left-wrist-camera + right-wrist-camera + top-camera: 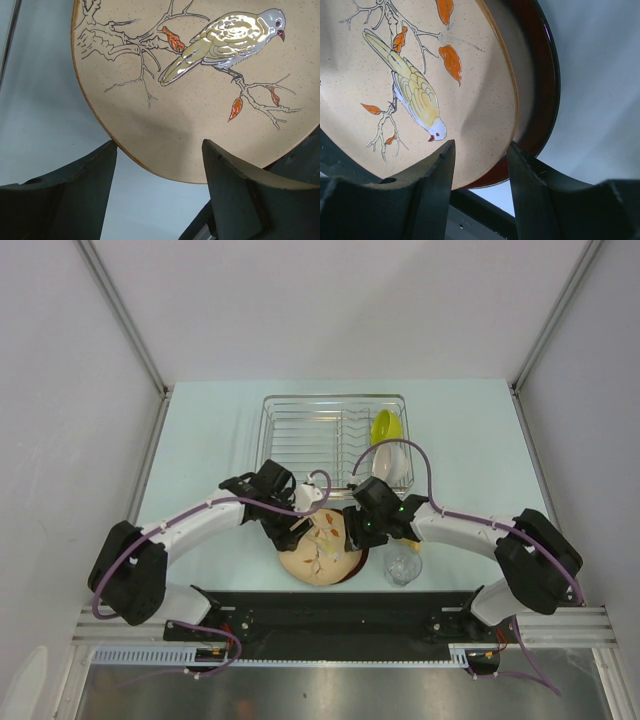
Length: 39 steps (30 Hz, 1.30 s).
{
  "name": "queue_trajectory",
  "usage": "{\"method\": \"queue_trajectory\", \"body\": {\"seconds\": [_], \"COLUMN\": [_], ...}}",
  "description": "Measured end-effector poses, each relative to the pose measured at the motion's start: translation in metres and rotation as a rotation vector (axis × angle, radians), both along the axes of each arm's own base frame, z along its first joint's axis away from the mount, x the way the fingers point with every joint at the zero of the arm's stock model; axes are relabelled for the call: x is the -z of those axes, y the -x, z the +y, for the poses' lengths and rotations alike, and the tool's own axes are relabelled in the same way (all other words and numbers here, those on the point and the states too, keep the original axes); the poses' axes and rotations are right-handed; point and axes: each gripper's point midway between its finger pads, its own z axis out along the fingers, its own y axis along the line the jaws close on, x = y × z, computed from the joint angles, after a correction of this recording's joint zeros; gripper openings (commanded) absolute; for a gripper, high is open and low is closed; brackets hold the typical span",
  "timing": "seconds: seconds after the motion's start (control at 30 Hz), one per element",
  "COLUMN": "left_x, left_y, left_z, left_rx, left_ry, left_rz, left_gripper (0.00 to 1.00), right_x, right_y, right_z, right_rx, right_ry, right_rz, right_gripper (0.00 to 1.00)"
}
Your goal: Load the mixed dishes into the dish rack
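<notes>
The tan leaf-patterned plate [315, 552], painted with a bird, lies on the dark-red-rimmed plate [353, 568] in front of the dish rack [300, 435]. My left gripper [297, 527] is open at the plate's left edge. In the left wrist view the tan plate [200, 125] sits just past the left gripper [160, 145]. My right gripper [358, 537] is open and straddles the tan plate's [470, 100] right rim. Its right fingertip [516, 150] touches that rim above the red-rimmed plate [540, 90]. A lime-green bowl [385, 427] and a white bowl [394, 466] stand in the rack. The clear glass [403, 565] stands right of the plates. The yellow mug is not in view.
The light-blue table [200, 440] has grey walls at left, right and back. A black strip [330, 605] runs along the near edge just in front of the plates. The rack's left half holds only wire dividers.
</notes>
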Motion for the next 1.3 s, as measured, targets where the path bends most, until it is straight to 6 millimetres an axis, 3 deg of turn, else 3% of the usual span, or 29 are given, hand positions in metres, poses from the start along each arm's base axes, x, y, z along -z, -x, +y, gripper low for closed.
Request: {"method": "queue_trajectory", "body": {"seconds": [0.27, 0.53, 0.97, 1.3], "left_x": [0.001, 0.003, -0.017, -0.012], "left_y": [-0.002, -0.012, -0.002, 0.002], "left_z": [0.008, 0.038, 0.014, 0.020], "left_rx": [-0.029, -0.151, -0.185, -0.235], "left_ry": [-0.014, -0.022, 0.236, 0.236], "left_rz": [0.009, 0.059, 0.400, 0.404], "left_gripper": [0.75, 0.75, 0.75, 0.77], "right_x": [0.007, 0.007, 0.007, 0.007], "right_y": [0.001, 0.001, 0.002, 0.002], "right_z": [0.005, 0.007, 0.006, 0.005], "right_rx": [0.005, 0.000, -0.003, -0.016], "right_ry": [0.001, -0.003, 0.004, 0.018], "right_rz": [0.015, 0.011, 0.008, -0.001], "right_gripper": [0.50, 0.49, 0.49, 0.49]}}
